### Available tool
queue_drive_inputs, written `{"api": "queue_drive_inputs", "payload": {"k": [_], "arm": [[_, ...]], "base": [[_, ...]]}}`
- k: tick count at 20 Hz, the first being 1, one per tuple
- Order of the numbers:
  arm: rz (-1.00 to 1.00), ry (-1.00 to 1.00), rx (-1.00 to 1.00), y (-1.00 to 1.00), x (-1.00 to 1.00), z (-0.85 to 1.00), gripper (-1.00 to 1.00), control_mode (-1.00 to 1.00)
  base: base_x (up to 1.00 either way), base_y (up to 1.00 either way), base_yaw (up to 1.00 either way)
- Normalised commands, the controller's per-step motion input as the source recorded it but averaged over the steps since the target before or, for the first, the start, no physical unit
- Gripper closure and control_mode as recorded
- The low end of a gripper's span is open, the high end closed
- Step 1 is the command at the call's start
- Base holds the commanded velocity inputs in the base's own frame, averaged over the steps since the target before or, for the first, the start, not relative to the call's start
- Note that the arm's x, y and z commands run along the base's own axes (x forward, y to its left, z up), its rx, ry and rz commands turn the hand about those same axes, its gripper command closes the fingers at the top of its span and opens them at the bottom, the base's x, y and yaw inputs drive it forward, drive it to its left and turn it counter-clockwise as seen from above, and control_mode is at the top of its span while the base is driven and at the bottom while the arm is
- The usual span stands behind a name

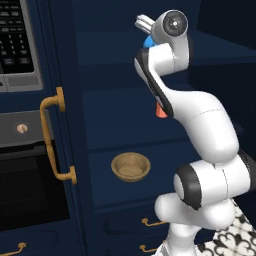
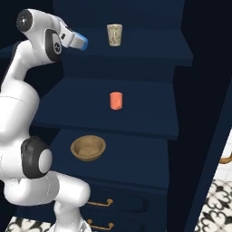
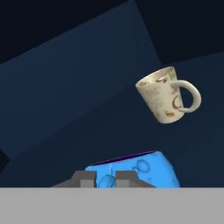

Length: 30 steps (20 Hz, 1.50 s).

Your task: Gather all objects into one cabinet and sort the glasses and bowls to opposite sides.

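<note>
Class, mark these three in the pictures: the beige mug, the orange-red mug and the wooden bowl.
beige mug point(image 2: 114, 35): right base view, middle of its side wall.
orange-red mug point(image 2: 116, 100): right base view, centre of its body.
wooden bowl point(image 1: 130, 166): left base view, inside of the bowl.

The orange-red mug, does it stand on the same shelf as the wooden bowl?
No, the orange-red mug stands one shelf above the wooden bowl in the right base view.

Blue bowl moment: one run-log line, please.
gripper: shut on blue bowl | at top shelf | beige mug on it
</note>
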Motion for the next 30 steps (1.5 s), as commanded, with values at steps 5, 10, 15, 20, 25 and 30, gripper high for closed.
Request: {"api": "queue_drive_inputs", "payload": {"k": [5, 10, 15, 20, 25, 30], "arm": [[0.02, -0.03, -0.11, 0.0, 0.36, -0.59, 1.0, -1.0], [0.02, 0.08, -0.02, 0.0, 0.06, -0.37, 1.0, -1.0], [0.01, 0.18, 0.01, -0.01, 0.0, -0.12, 1.0, -1.0], [0.03, 0.27, 0.0, 0.0, 0.0, -0.48, 1.0, -1.0], [0.02, 0.27, 0.0, -0.06, 0.05, -0.65, 1.0, -1.0], [0.0, 0.07, 0.0, -0.03, 0.48, -0.23, 1.0, -1.0]], "base": [[0.0, 0.0, 0.0], [0.0, 0.0, 0.0], [0.0, 0.0, 0.0], [0.0, 0.0, 0.0], [0.0, 0.0, 0.0], [0.0, 0.0, 0.0]]}}
